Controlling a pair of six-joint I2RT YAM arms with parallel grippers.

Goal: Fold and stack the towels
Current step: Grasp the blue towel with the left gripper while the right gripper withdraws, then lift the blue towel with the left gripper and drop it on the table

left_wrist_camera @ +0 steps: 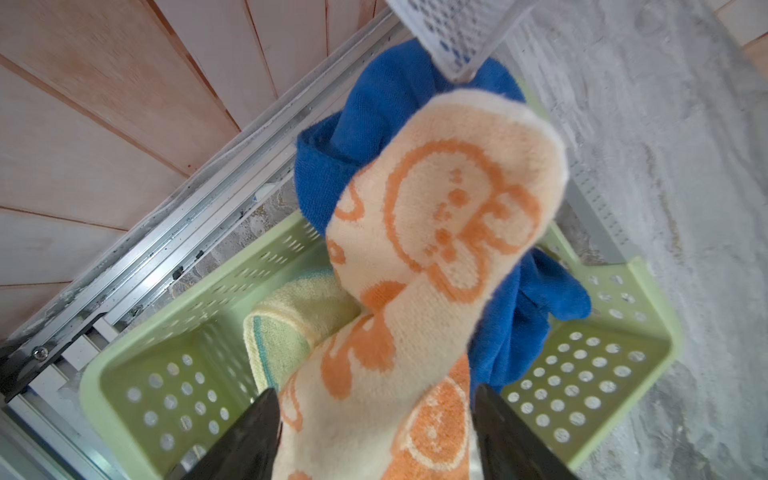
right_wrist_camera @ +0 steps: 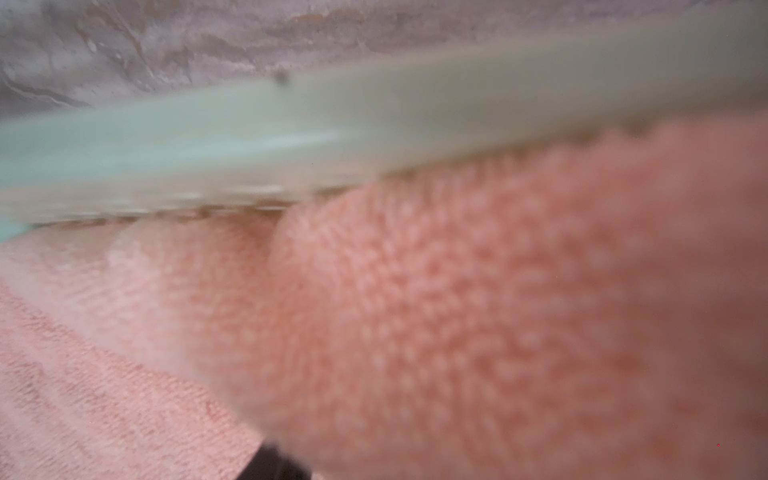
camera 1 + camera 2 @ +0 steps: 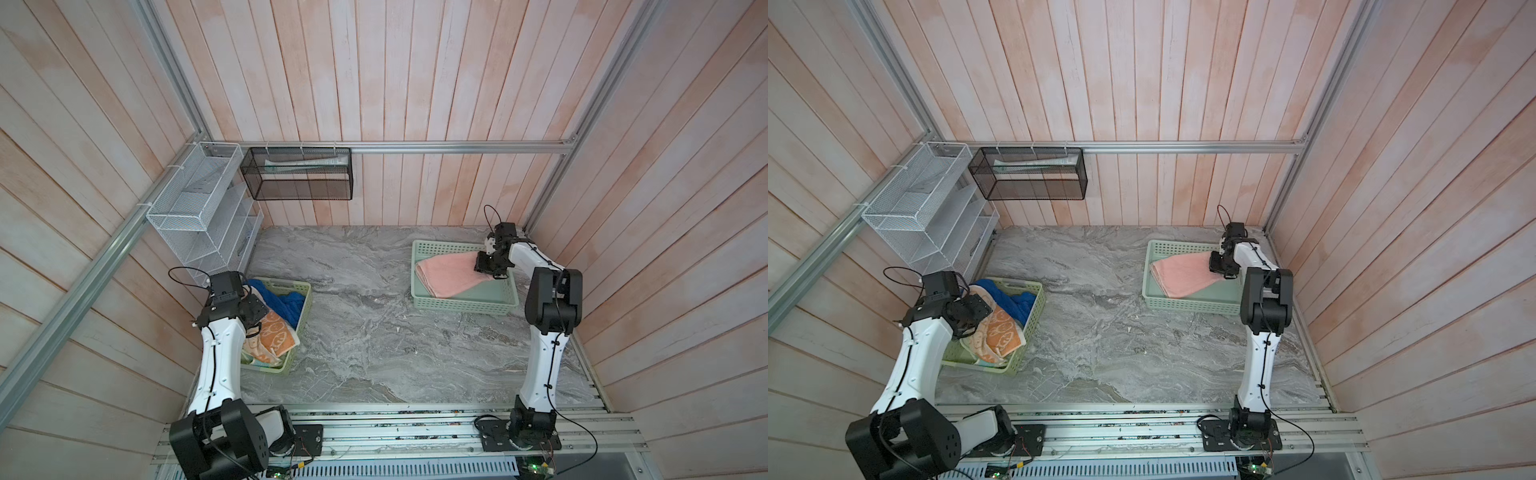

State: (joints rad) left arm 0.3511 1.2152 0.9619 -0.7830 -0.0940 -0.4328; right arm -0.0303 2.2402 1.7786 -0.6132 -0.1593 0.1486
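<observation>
Towels lie in two places: the pink towel, folded, sits in the right basket, while the orange towel, blue towel and teal towel are heaped in the left basket. The right hand looks clamped on a corner of the pink towel, which tapers up to it. The wrist view there is too blurred to confirm more. The left hand has its jaws set wide on either side of a raised hump of the orange towel, and I cannot tell whether they pinch it. The step seems to be laying pink down as the base of the stack and fetching orange next. To do it well, the right hand should lower the corner until the fold lies flat inside the walls, then let go and rise straight up. The left should take only one layer of orange near an edge and lift it clear of blue, which lies against it, before carrying it to the bare table.
</observation>
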